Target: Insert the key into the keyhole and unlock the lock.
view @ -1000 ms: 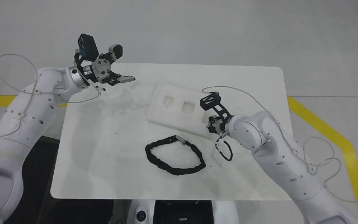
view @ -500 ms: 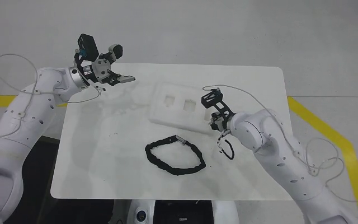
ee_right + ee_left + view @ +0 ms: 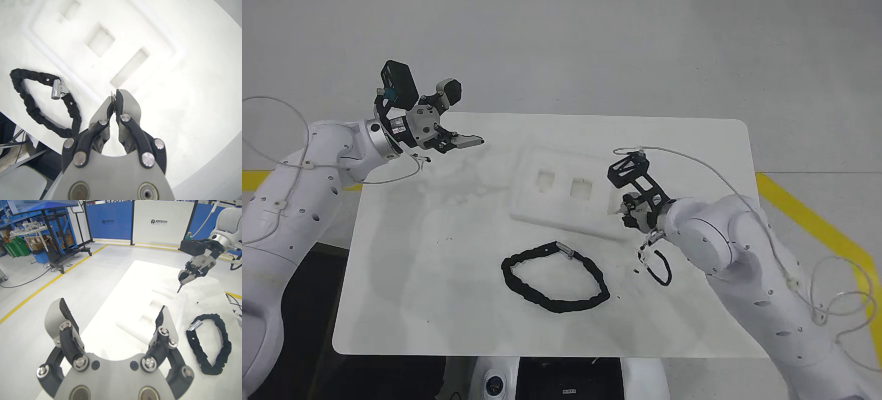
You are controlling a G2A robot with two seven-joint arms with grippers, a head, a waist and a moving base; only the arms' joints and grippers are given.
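1. Two arms work over the white table (image 3: 442, 300) in the top view.
   - The left gripper (image 3: 462, 145) is above the far-left table corner, fingers spread, nothing between them.
   - The right gripper (image 3: 626, 210) is at the right end of the white foam tray (image 3: 532, 207), fingers pressed together.
   - The black fabric-sleeved chain lock (image 3: 538, 298) lies as a closed loop on the table, just on the robot's side of the tray.
   - Its silver lock cylinder (image 3: 565, 247) is on the loop's far side, near the tray edge and well apart from the right gripper.

2. Left wrist view.
   - The left gripper (image 3: 112, 304) is wide open and empty, above the table (image 3: 117, 291), with the foam tray (image 3: 175, 313) beyond it.
   - Farther off, the right gripper (image 3: 182, 279) hangs above the tray's far end. It pinches the key (image 3: 179, 289), whose thin blade points down and is clear of the tray.
   - The chain lock (image 3: 227, 344) lies flat beside the tray, and its lock cylinder (image 3: 195, 326) points toward the tray.
   - A small dark speck (image 3: 197, 302) lies on the table between the tray and the chain.

3. Right wrist view.
   - The right gripper (image 3: 114, 96) is clamped on the key (image 3: 113, 95). Only a small metal sliver shows between the ribbed pads (image 3: 119, 106).
   - It sits above the foam tray (image 3: 151, 34), near one of the tray's rectangular recesses.
   - The chain lock (image 3: 32, 111) rests on the table (image 3: 189, 104) near the tray's long edge, and its lock cylinder (image 3: 55, 91) is close to that edge but not touching it.
   - The cylinder's end face has a dark dot, too small to tell whether it is the keyhole.
   - The key and the cylinder are well apart.
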